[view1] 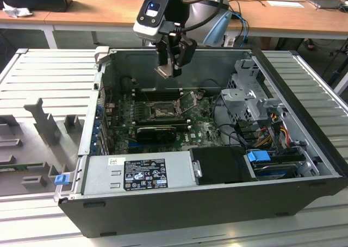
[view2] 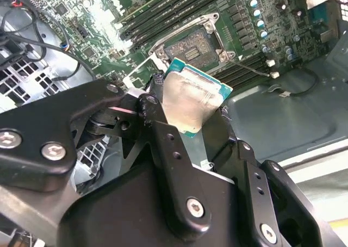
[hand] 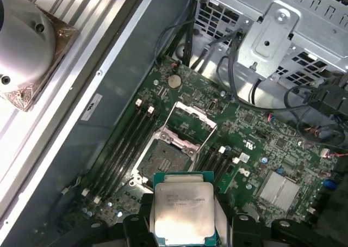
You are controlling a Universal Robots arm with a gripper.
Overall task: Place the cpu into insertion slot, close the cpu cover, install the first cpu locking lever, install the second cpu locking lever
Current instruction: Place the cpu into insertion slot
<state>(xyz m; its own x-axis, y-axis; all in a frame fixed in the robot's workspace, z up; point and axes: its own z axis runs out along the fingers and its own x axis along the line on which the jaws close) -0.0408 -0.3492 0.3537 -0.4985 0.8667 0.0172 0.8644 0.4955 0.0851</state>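
Observation:
The cpu (view1: 165,72) (view2: 193,103) (hand: 184,206), a flat silvery square chip with a green edge, hangs in my gripper (view1: 169,70) (view2: 190,112) (hand: 185,225), whose black fingers (view2: 163,138) are shut on its sides. In the exterior view it is held above the open computer case, a little behind and well above the insertion slot (view1: 161,112) (view2: 191,48) (hand: 163,161) on the green motherboard. The slot lies bare, showing its pin field. The cpu cover (view1: 191,99) (hand: 191,122) is swung up and open at one side of the slot.
Long black memory slots (view1: 155,94) (hand: 122,143) flank the socket. A grey power supply (view1: 138,173) fills the case front and a metal drive cage (view1: 247,94) (hand: 277,35) with cables stands at the exterior view's right. My round grey base stands outside the case.

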